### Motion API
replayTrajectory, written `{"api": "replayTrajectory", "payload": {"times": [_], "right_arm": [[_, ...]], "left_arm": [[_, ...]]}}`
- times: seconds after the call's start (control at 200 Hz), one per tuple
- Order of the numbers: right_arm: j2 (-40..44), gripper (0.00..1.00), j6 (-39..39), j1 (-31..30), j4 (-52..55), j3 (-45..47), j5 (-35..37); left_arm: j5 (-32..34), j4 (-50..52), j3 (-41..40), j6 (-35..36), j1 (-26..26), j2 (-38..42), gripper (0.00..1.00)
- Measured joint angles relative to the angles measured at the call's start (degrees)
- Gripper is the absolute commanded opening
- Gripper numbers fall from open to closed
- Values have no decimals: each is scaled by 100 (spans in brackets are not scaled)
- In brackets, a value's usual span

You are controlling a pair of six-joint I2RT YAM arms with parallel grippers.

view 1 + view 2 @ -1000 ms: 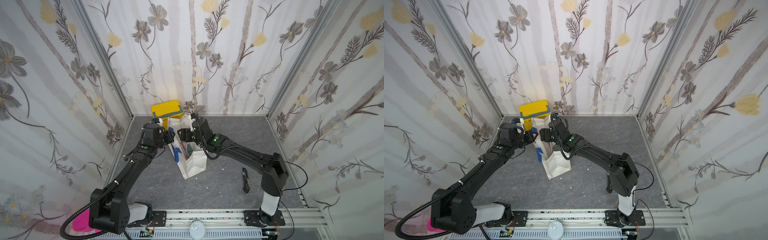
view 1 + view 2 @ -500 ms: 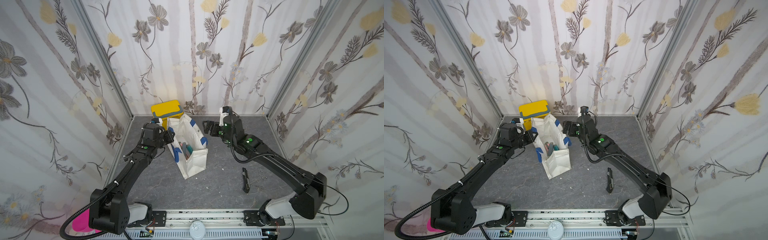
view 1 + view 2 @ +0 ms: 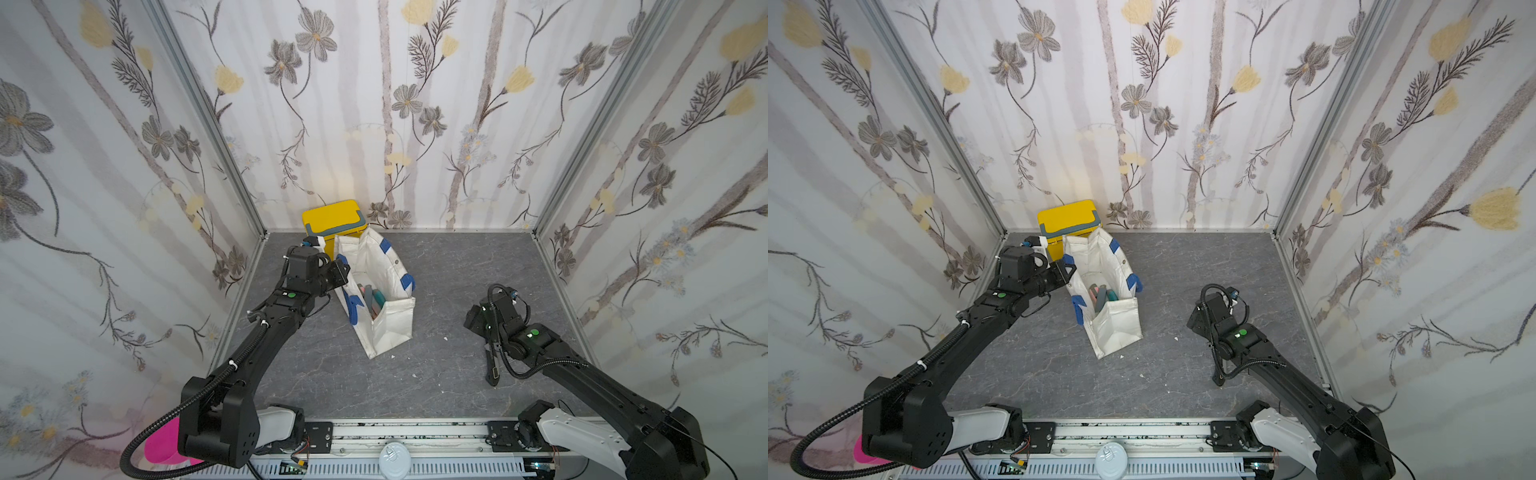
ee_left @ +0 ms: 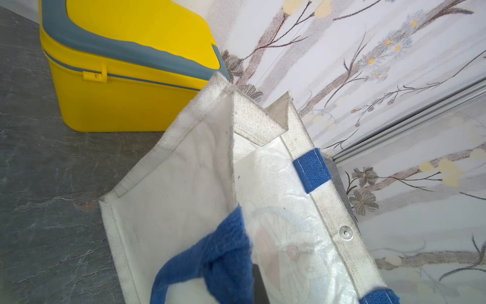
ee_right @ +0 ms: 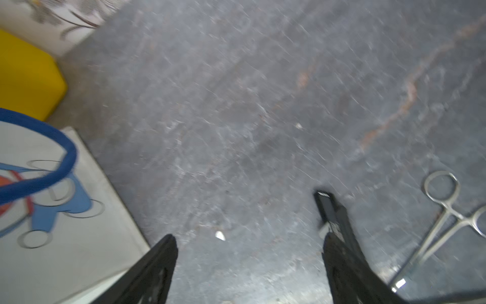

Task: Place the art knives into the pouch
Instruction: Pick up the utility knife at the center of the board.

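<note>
The pouch (image 3: 384,316), a white canvas tote with blue handles, stands open at the back left in both top views, with several small tools inside. My left gripper (image 3: 337,272) is shut on the blue handle (image 4: 223,263) at the pouch's near rim, holding that side up. The black art knife (image 3: 493,365) lies on the grey floor at the right front, partly under my right arm. My right gripper (image 5: 248,238) is open, low over the floor. The knife (image 5: 331,213) lies just ahead of one fingertip, not between the jaws. The pouch's cat print (image 5: 44,200) shows beside it.
A yellow box (image 3: 332,218) with a grey handle stands against the back wall, touching the pouch. Metal forceps (image 5: 447,210) lie on the floor just beyond the knife. Small white scraps (image 3: 444,338) dot the floor. Floral walls close in three sides.
My right arm left the pouch, swung across the back and came down at the right front over the knife. The pouch's mouth now gapes wider. The left arm kept its hold.
</note>
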State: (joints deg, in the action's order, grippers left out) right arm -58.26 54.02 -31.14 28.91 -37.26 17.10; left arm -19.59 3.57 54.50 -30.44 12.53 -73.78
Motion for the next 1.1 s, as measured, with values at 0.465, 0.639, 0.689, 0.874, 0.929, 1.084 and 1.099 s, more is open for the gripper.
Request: {"api": "replayTrajectory", "payload": {"times": [0.465,0.639,0.689,0.874,0.929,1.084,1.099], "right_arm": [[533,74,841,-4,586,955,-181],[490,69,846,2,616,1029,-184],[435,69,837,2,614,1054,-186],[212,63,693,2,595,1080,-247],[190,59,654,2,595,1080,-249],[140,56,525,2,444,1224,-365],[129,56,520,2,426,1241,-378]], "left_arm": [[-22,-33,0,-24,-4,-37,0],[-42,-33,0,-48,-4,-37,0],[-50,-33,0,-61,-4,-37,0],[-79,-50,-9,-66,-7,-42,0],[-83,-74,-22,-70,-7,-42,0],[-107,-105,-31,-85,-7,-42,0],[-107,-111,-31,-85,-7,-42,0]]}}
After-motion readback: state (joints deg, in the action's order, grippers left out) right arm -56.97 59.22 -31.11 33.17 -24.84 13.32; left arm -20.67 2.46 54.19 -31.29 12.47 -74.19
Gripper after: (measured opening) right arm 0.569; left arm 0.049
